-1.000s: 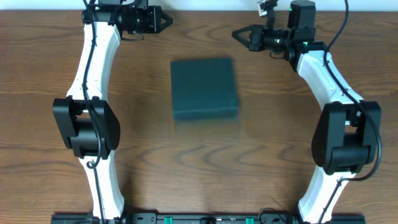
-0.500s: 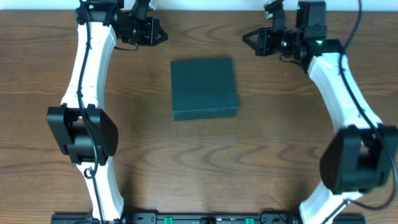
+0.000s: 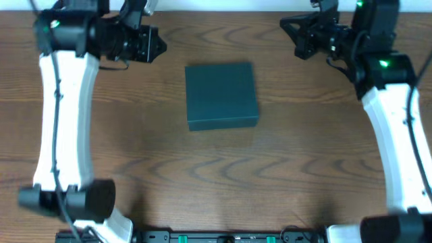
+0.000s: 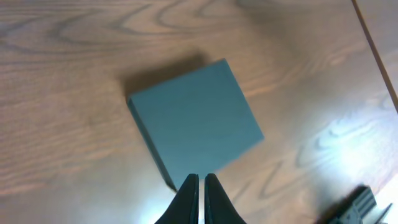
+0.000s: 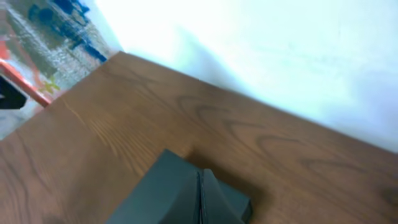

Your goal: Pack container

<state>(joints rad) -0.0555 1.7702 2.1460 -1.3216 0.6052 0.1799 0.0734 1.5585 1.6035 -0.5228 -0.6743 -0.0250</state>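
Note:
The container (image 3: 221, 94) is a dark green-black square box lying closed in the middle of the wooden table. My left gripper (image 3: 160, 44) hangs in the air at the back left of it, fingers shut and empty. My right gripper (image 3: 285, 27) hangs at the back right, also shut and empty. In the left wrist view the container (image 4: 196, 121) lies below and beyond my shut fingertips (image 4: 201, 178). In the right wrist view the shut fingers (image 5: 200, 175) overlap the container (image 5: 163, 193), which is partly cut off by the frame's bottom edge.
The table's back edge meets a white wall (image 5: 280, 56). Coloured clutter (image 5: 43, 37) lies beyond the table's corner. A black rail (image 3: 223, 237) runs along the front edge. A dark object (image 4: 357, 205) shows at the lower right of the left wrist view.
Both arms have swung outward and up: the left gripper moved left, the right gripper moved right. The container has not moved.

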